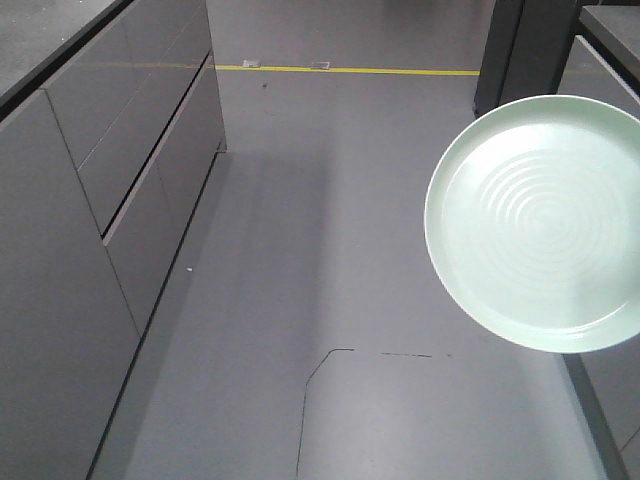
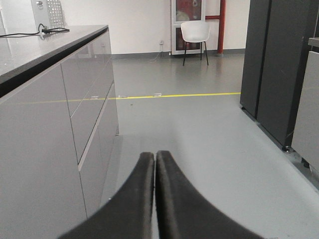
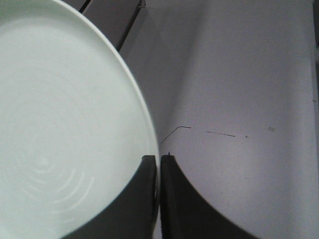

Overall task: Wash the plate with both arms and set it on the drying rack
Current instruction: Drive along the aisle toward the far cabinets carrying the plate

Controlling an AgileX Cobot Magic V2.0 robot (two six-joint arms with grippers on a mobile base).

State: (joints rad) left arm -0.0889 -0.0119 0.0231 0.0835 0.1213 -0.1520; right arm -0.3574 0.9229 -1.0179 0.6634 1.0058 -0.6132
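While the right gripper (image 3: pixel 158 164) clenches its fingers on the rim of the plate (image 1: pixel 535 225) above the floor (image 1: pixel 330 250), the left gripper (image 2: pixel 155 159) has its fingers pressed together on nothing. Washing and racking both look undone.

Left fingers (image 2: pixel 137 199): matte black, broad, curved, tapering to tips. Right fingers (image 3: pixel 189 209): same.

A grey floor (image 1: pixel 330 250) runs down an aisle, crossed at the far end by a yellow line (image 1: pixel 350 70). Along the left stand glossy grey drawer fronts (image 1: pixel 130 160) under a dark-topped bench (image 2: pixel 45 47). Tall dark cabinets (image 2: pixel 279 64) line the right. Beyond the line, a white chair (image 2: pixel 195 31) stands before a pale wall (image 2: pixel 139 25), near a red pipe (image 2: pixel 221 25). A thin dark seam (image 1: pixel 318 366) marks the near floor, which carries a soft sheen.
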